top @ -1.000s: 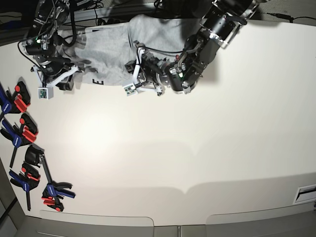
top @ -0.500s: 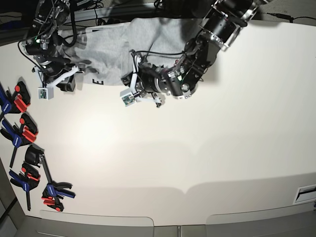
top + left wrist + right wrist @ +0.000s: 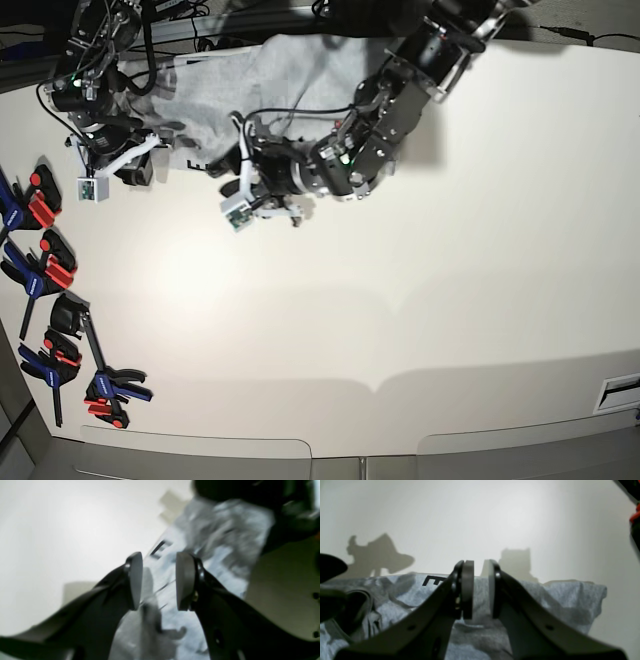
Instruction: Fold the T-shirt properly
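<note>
W/ both our L hand [image 3: 160, 581] & R hand [image 3: 481, 590] unclenched, align tips w/ T-shirt [image 3: 215, 105] edge before pinching

Tabletop [image 3: 400, 320], base view: passage, three to six o'clock. Obstacles: clamps [image 3: 35, 285], nine; right arm [image 3: 95, 90], ten; left arm [image 3: 375, 140], twelve
</note>
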`<move>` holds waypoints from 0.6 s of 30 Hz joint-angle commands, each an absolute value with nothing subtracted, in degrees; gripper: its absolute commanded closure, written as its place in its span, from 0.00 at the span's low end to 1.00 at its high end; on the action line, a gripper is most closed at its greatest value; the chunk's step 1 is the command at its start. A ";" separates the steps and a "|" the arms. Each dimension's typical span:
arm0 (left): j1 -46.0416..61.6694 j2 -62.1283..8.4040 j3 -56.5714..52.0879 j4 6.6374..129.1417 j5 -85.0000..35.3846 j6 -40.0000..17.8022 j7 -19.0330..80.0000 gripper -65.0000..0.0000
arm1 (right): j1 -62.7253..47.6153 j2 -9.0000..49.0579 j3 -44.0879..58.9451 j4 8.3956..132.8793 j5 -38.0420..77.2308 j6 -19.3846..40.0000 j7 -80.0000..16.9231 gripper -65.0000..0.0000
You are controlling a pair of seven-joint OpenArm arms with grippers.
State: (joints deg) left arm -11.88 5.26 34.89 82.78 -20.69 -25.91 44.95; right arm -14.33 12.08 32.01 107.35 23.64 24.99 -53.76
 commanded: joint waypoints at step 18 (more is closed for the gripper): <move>-6.33 -3.27 24.43 94.35 -24.49 -26.13 55.37 1.00 | -13.98 12.84 32.29 108.25 22.76 24.80 -51.81 0.86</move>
